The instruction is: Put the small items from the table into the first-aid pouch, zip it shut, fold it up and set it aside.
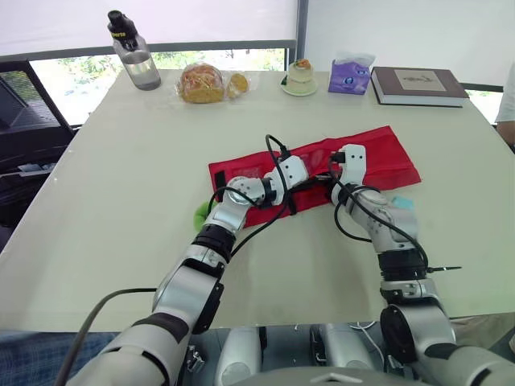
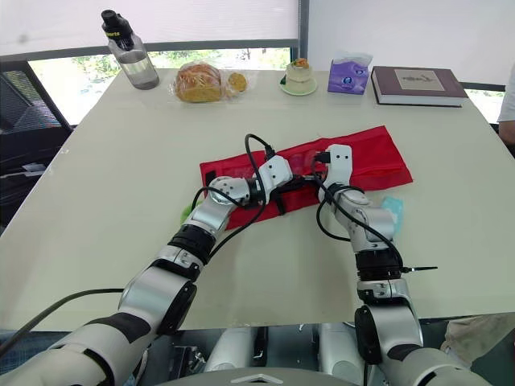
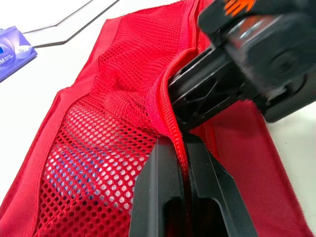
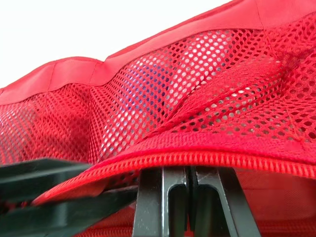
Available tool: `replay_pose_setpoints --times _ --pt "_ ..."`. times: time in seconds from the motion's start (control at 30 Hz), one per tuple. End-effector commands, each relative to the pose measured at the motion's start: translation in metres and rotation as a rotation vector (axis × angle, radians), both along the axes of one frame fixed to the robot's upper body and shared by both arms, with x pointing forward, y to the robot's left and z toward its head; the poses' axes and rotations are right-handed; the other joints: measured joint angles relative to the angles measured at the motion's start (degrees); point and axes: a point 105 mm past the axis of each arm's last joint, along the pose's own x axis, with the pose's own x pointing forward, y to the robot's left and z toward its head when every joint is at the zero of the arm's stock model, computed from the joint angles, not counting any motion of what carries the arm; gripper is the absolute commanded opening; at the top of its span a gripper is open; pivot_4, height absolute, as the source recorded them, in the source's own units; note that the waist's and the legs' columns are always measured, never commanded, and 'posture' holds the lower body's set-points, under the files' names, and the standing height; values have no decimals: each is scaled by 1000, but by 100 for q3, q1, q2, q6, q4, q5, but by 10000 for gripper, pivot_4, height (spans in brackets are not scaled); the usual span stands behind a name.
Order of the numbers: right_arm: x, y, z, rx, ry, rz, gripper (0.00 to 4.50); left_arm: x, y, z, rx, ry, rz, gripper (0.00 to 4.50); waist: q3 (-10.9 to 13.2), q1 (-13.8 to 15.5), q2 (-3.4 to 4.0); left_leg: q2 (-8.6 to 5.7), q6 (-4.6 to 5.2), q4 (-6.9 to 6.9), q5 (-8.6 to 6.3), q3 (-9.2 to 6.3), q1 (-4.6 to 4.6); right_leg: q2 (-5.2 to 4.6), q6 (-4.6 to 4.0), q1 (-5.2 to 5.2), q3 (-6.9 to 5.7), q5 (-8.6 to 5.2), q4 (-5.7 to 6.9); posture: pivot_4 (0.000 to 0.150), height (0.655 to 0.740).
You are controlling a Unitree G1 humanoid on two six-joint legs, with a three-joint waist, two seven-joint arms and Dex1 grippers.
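Left wrist view is showing my left end effector (image 3: 182, 148) clamping tight on the zipper edge (image 3: 172, 121) of the red first-aid pouch (image 3: 113, 98), while my right end effector (image 4: 190, 173) is pinching the same edge just beside it, fingers pressed together. The pouch is lying unfolded, mesh side up, near the middle of the tabletop (image 1: 121, 177), and a teal packet (image 1: 402, 203) is resting just beside its near edge.

Bluish item (image 4: 148, 79) beyond right jaws veiled by mesh of first-aid pouch (image 1: 378, 153); kind not made out. Zipper pull hidden where left gripper (image 3: 183, 144) is clamped on zipper tape. Tips of right gripper (image 4: 188, 170) covered by tape pinched between them. Green item (image 1: 199, 213) well behind left jaws mostly hidden under arm.
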Motion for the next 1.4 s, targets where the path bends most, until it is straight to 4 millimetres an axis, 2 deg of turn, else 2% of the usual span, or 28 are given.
replay_pose_setpoints --times 0.03,0.27,0.4,0.67,0.83,1.13,1.23,1.4 --pt "12 -48 15 7 -81 -210 104 -9 -9 0 5 -10 -71 0 0 3 0 0 0 1 0 0 0 0 0 0 0 0 0 1500 7400" --pt "15 -72 18 33 -102 -337 104 -10 -9 -1 9 -5 -73 0 0 8 0 0 0 0 0 0 -2 -1 0 0 0 0 -2 1500 7400" --pt "16 -75 23 81 -119 -369 104 -10 -9 -1 8 -4 -74 0 0 12 0 0 0 0 0 1 -3 -1 0 0 0 0 -2 1500 7400" --pt "5 -49 17 54 -91 -206 104 -9 -8 -2 10 -4 -67 0 0 5 0 0 0 -8 0 1 -2 0 -1 -1 1 -1 -3 1500 7400" --pt "-18 -34 15 -41 -86 -31 104 -4 0 0 15 -8 -46 0 0 8 0 0 0 -11 -1 5 -8 -3 0 -2 1 -1 -12 1500 7400" --pt "-62 -20 10 -149 -44 212 104 6 16 4 50 -23 -19 0 0 -24 0 21 0 -12 -1 3 -1 17 -3 -5 1 -2 -8 1500 7400" --pt "-71 -23 13 -168 -72 238 104 9 23 5 64 -30 -10 0 0 -14 0 21 0 -10 -1 6 -1 17 -2 -4 2 -2 -8 1500 7400" --pt "-83 -49 24 -225 -207 235 104 16 39 8 80 -34 35 0 0 5 -1 19 0 -9 -1 10 -3 14 -1 -4 3 -2 -12 1500 7400"
